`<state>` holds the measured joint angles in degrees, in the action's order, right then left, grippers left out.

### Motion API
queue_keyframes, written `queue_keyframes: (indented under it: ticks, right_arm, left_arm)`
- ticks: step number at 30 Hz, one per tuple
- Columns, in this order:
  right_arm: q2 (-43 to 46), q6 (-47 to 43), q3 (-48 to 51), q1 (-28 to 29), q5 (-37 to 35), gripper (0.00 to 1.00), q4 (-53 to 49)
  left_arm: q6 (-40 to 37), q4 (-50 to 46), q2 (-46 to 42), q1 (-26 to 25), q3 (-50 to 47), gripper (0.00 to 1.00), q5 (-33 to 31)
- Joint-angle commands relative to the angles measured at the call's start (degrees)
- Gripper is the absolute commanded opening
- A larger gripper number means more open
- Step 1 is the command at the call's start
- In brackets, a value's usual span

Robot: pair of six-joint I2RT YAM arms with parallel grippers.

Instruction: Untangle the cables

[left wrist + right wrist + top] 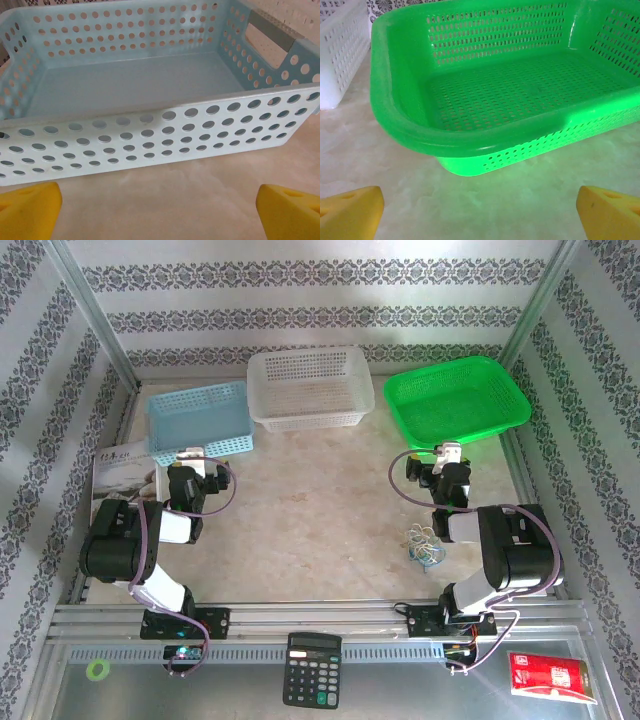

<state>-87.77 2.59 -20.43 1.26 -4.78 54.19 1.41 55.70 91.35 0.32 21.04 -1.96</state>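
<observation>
Top view, baskets: three in a row at the far side of the table (310,510); one blue basket (200,420), one white basket (310,388), one green basket (455,400).
Top view, cables (424,545): one small tangled bundle lying on the table just left of the right arm, well apart from the baskets and from both claws.
Top view, claws: two; left gripper (192,456) faces the blue basket, right gripper (451,453) faces the green basket.
Top view, other items: one calculator (312,668), one red packet (551,677), one green ring (97,670), one booklet (120,475).
Left wrist, fingertips (27,210): two, yellow, spread wide apart over bare table, holding nothing; one blue basket ahead.
Right wrist, fingertips (350,212): two, yellow, likewise spread wide and holding nothing; one green basket ahead, one white basket corner at left.
</observation>
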Motion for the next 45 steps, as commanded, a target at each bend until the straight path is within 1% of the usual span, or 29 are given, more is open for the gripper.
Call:
queue_keyframes:
  ticks: [1,21,26,42,45]
  right_arm:
    - [0.1,-0.7,-1.0,0.0,1.9,0.98,0.4]
    - [0.0,-0.4,-1.0,-0.3,2.3,0.98,0.3]
    - [0.2,-0.3,-0.9,-0.4,2.1,0.98,0.4]
    - [0.3,0.2,-0.8,-0.8,1.9,0.98,0.6]
    - [1.0,1.6,-0.2,-0.8,-1.0,0.98,1.0]
  left_arm:
    - [-1.3,-0.9,0.0,-0.5,0.9,1.00,0.4]
    - [-1.2,-0.9,0.0,-0.5,0.9,1.00,0.5]
    - [0.0,1.1,0.0,-0.5,0.0,1.00,-3.0]
    - [0.6,1.6,-0.2,-0.2,-0.4,1.00,-2.6]
    - [0.8,4.1,0.0,0.0,-1.6,1.00,-2.1]
